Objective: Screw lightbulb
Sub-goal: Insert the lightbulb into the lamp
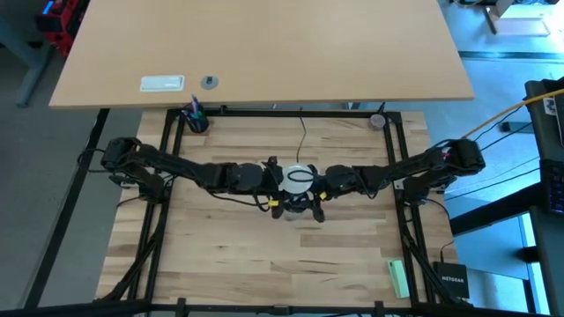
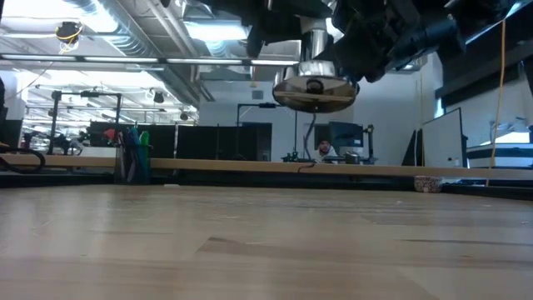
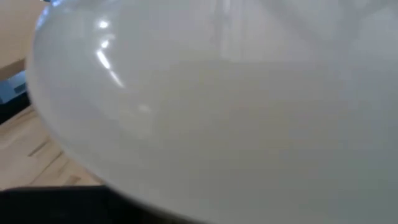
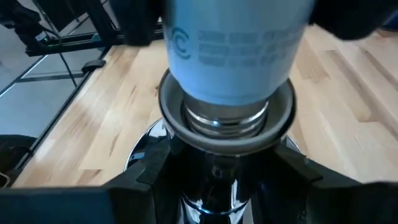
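Above the table's [image 1: 220, 264] middle, the left gripper [image 1: 275, 180] is clamped on the lightbulb [image 4: 239, 46], whose threads sit in the socket [image 4: 225, 127] gripped by the right gripper [image 1: 324, 183]. Any tilt between them risks cross-threading or a slipped hold.

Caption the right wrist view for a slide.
Lightbulb seated base-first in the silver socket, threads still showing, above the wooden table.

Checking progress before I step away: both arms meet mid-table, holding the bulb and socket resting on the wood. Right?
Not resting: the low view shows the socket held in the air, clear of the table. The arms do meet mid-table, lightbulb entering the socket.
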Action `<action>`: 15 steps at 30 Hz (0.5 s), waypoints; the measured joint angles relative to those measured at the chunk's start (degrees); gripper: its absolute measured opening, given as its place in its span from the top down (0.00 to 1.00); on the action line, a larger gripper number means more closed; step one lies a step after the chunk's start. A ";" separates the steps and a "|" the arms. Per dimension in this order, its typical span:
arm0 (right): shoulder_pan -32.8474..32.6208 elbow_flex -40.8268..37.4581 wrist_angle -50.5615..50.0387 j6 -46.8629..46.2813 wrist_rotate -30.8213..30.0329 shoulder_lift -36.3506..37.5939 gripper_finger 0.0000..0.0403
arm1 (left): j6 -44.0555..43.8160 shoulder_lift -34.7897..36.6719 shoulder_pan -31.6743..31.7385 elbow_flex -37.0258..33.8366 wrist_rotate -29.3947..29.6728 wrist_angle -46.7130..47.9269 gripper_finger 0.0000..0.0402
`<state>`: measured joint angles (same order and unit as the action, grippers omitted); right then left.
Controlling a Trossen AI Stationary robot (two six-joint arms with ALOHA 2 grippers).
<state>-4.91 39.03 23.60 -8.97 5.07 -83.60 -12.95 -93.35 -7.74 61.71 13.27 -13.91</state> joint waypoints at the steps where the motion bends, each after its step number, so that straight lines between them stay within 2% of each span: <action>1: 0.00 0.00 0.13 0.02 -0.33 -0.46 0.55 | 0.00 -0.26 -0.04 -0.09 0.15 -0.38 0.66; 4: -0.04 -0.02 0.84 0.00 -2.25 -2.17 0.55 | -0.28 -0.65 -0.09 -0.17 1.94 -0.68 0.66; 11: 0.02 0.16 2.02 -1.60 -8.09 -5.13 0.55 | -7.10 -1.28 -2.61 -0.67 14.26 4.27 0.66; 15: 0.04 0.02 2.46 -2.43 -8.50 -6.89 0.55 | -10.91 -2.55 -2.65 -1.12 16.22 3.82 0.66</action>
<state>-4.86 39.05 26.06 -11.40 -3.42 -90.49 -23.85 -95.90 -10.39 60.59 29.50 -10.09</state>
